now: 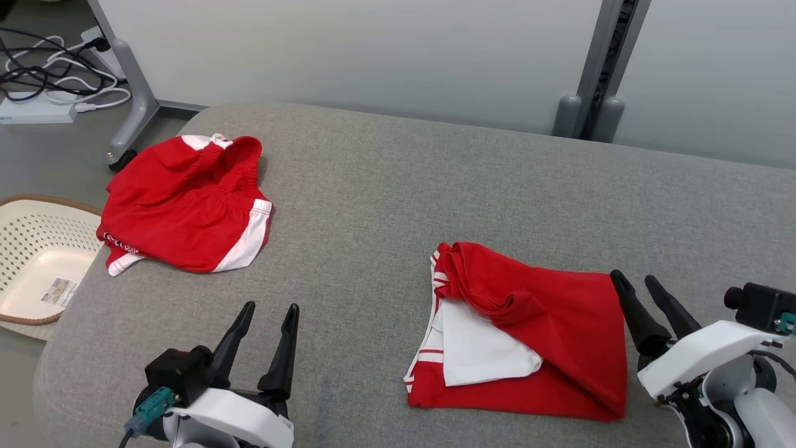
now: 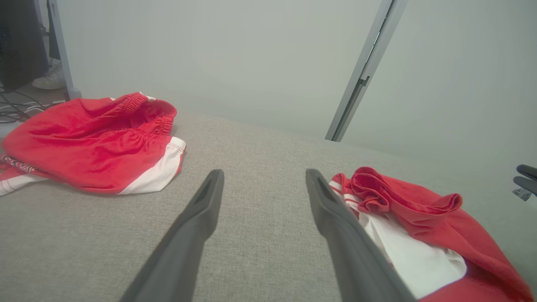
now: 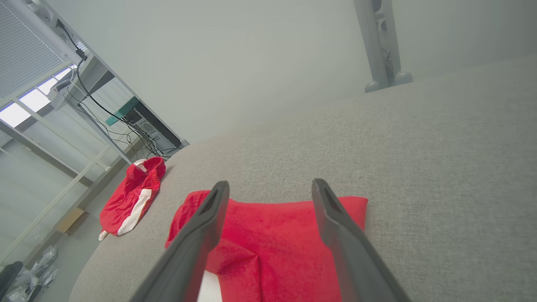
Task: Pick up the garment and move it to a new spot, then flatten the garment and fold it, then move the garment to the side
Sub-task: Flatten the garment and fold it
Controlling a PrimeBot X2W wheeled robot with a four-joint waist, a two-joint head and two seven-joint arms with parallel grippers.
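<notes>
- While both arms sit low at the near edge of the grey bench (image 1: 385, 186), the folded red garment (image 1: 559, 323) lies on the near right part of it, just in front of the right tool (image 1: 632, 276).
- Garment orientation: the long axis runs roughly left to right across the bench. The closed fold edge faces the robot's right. The layered open edges, with white stripes, face its left.
- A white panel (image 1: 479, 348) shows on the garment's left half, partly under a red flap. A bunched red ridge runs along the far edge from the far left corner.
- Right tool: fingers spread wide, gripping nothing, tips at the garment's far right corner. I cannot tell whether they touch the cloth. In the right wrist view the fingers straddle the red cloth.
- Left tool (image 1: 271, 306): fingers spread wide over bare bench, to the left of the garment and well apart from it.
- A second pair of red shorts (image 1: 186, 205), with white side panels, lies loosely at the far left corner of the bench, well apart from the folded one.
- A perforated cream basket (image 1: 25, 211) stands on the floor to the left of the bench.
</notes>
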